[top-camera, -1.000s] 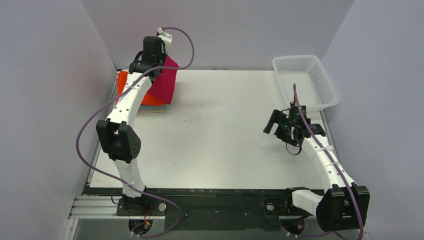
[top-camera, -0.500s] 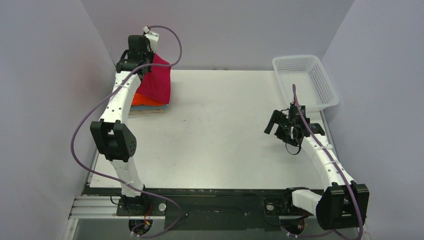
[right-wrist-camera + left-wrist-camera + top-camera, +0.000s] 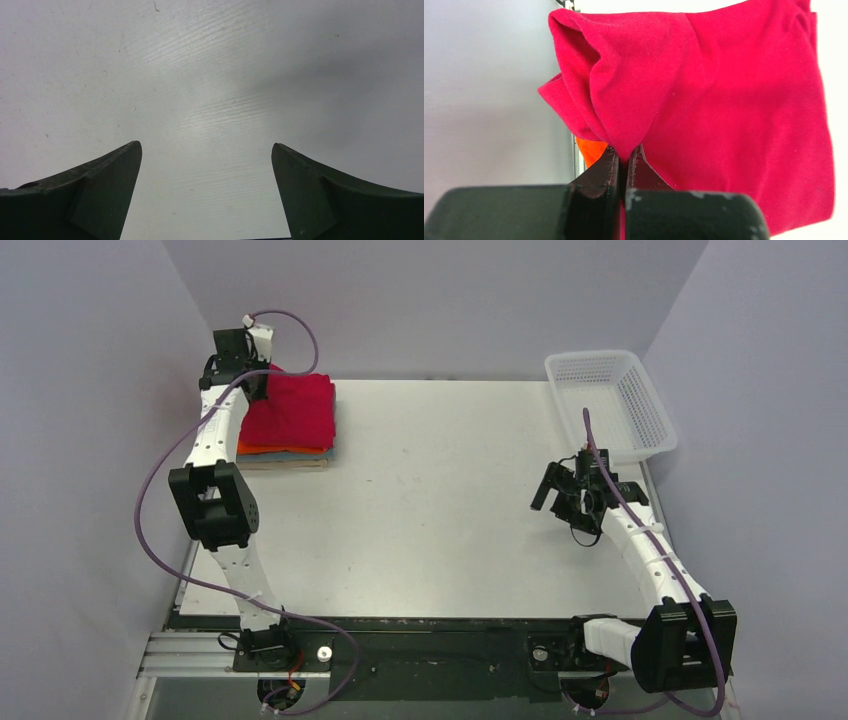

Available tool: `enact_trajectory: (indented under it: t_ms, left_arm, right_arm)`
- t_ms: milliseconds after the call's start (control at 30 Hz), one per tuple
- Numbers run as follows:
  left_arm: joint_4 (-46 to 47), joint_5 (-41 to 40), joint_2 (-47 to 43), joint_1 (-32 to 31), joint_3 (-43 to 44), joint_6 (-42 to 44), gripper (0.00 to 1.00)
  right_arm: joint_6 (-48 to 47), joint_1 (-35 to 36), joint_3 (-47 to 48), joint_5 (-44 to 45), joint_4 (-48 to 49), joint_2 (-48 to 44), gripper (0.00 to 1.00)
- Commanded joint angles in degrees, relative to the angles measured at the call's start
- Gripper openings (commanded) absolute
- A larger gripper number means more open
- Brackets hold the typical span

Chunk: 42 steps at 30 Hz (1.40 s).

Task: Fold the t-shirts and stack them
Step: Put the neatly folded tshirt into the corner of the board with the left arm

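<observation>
Red tee lowered onto stack, left claw pinching edge.

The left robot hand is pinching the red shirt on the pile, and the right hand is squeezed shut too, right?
Not quite: the right gripper is open, its jaws spread wide over the table, as the right wrist view shows. The left gripper does pinch the red t-shirt on the pile.

The crimson t-shirt pretty much buried the others, so the orange t-shirt, grey-blue t-shirt and beige t-shirt under it were only thin strips along its near edge. The left arm hid its left edge too.
</observation>
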Motion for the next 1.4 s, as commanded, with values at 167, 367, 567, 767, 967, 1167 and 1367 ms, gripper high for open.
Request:
enact_trajectory:
  t_ms: [167, 367, 567, 767, 967, 1167, 1367]
  left_arm:
    - [3.89, 7.67, 6.37, 4.88, 6.65, -2.65, 0.0]
    - [2.05, 6.99, 8.06, 8.26, 9.03, -8.96, 0.28]
    - [-0.45, -3.36, 6.11, 10.02, 12.82, -23.61, 0.69]
    - [-2.17, 7.38, 4.06, 9.64, 16.86, -30.55, 0.74]
    - [3.27, 17.18, 6.19, 6.19, 15.85, -28.85, 0.8]
    - [5.32, 17.15, 13.25, 4.49, 19.52, -28.48, 0.8]
    - [6.89, 15.94, 19.0, 4.89, 21.24, -26.57, 0.8]
  right_arm:
    - [0.96, -0.27, 3.43, 2.22, -3.38, 1.17, 0.98]
    - [1.64, -0.07, 4.6, 2.66, -3.91, 1.27, 0.98]
    - [1.97, 0.22, 5.28, 3.22, -4.05, 0.71, 0.98]
    - [2.36, 0.48, 4.68, 3.21, -3.46, 0.48, 0.98]
    - [2.59, 0.6, 4.04, 3.04, -2.98, 0.82, 0.98]
    - [2.77, 0.56, 3.84, 3.39, -3.24, 1.19, 0.98]
    - [2.9, 0.68, 4.82, 3.88, -3.91, 2.53, 0.98]
